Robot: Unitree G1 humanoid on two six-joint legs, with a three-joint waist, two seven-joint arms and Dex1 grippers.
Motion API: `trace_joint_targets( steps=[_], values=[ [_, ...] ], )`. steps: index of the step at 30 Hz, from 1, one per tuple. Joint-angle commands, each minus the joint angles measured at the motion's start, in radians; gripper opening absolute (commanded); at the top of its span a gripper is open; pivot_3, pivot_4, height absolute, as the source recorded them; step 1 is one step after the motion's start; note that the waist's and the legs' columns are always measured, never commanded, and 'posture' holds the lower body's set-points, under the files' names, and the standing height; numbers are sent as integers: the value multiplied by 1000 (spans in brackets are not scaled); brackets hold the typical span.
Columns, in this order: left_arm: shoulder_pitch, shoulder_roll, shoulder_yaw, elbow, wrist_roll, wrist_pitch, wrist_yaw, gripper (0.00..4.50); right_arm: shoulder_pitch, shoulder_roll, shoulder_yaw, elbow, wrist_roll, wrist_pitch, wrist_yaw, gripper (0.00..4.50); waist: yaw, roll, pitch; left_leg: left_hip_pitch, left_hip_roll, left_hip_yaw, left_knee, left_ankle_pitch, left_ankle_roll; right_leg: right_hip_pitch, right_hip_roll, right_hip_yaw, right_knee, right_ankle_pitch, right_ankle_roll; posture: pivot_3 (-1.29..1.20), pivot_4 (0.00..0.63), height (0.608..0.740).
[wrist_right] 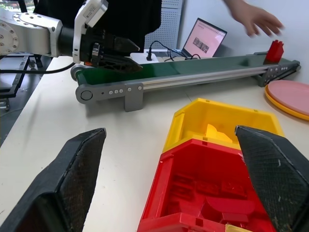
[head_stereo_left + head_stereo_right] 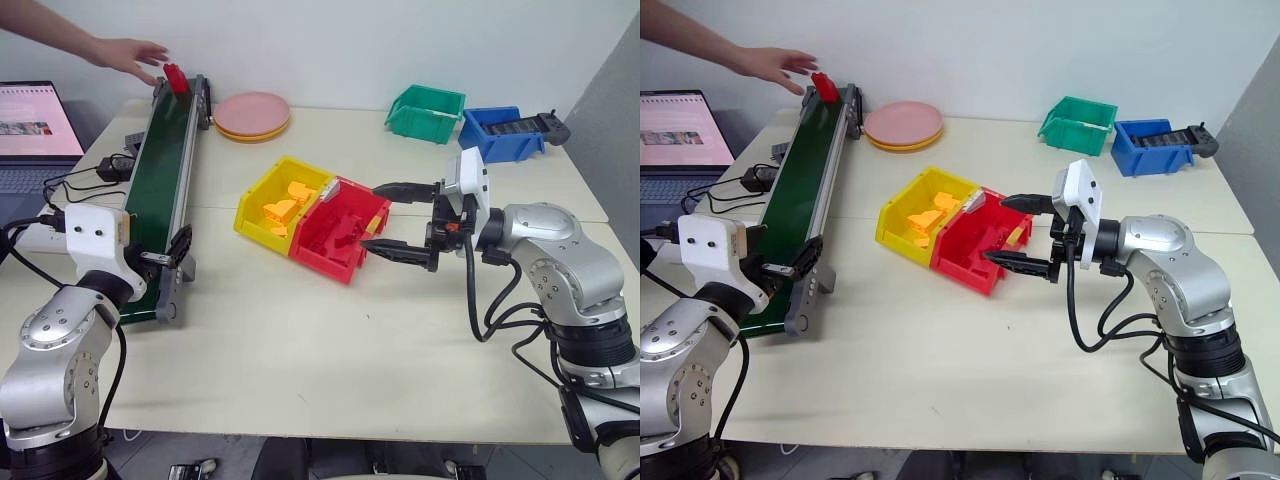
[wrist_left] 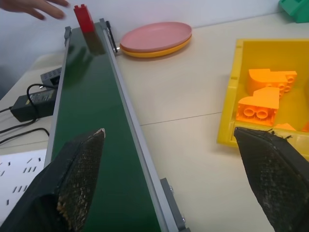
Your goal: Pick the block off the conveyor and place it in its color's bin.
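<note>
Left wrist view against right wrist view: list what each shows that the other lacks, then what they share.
Left wrist, not right wrist: the black adapter with its cables beside the conveyor, and a corner of the green bin.
Right wrist, not left wrist: the red bin and the open laptop behind the conveyor.
Both: the conveyor with the red block upright at its far end, a person's hand near that block, the yellow bin, and the pink plate.

Sitting out: one small red plastic block [image 2: 176,77], one green belt conveyor [image 2: 165,180], four plastic bins [image 2: 340,235] (red, yellow, green, blue), two stacked plates [image 2: 252,115].
</note>
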Motion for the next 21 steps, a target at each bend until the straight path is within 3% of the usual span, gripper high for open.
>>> trace_joint_targets(
  steps=[1, 9, 21],
  values=[
    [-4, 16, 39, -27, 0, -12, 12, 4470, -24, 0, -22, -16, 3, -25, 0, 4500, 0, 0, 0, 0, 0, 0, 0, 0, 0, 0, 0, 0, 0, 0, 0, 0, 150, 740],
    [-32, 22, 57, -19, 61, -34, 101, 4470, -26, -7, -24, -21, 13, -20, 5, 4500, 0, 0, 0, 0, 0, 0, 0, 0, 0, 0, 0, 0, 0, 0, 0, 0, 150, 740],
    [-12, 7, 69, -35, 17, -62, 69, 4470, -42, -3, -18, 7, 11, -27, 29, 4500, -1, 0, 0, 0, 0, 0, 0, 0, 0, 0, 0, 0, 0, 0, 0, 0, 150, 740]
  ],
)
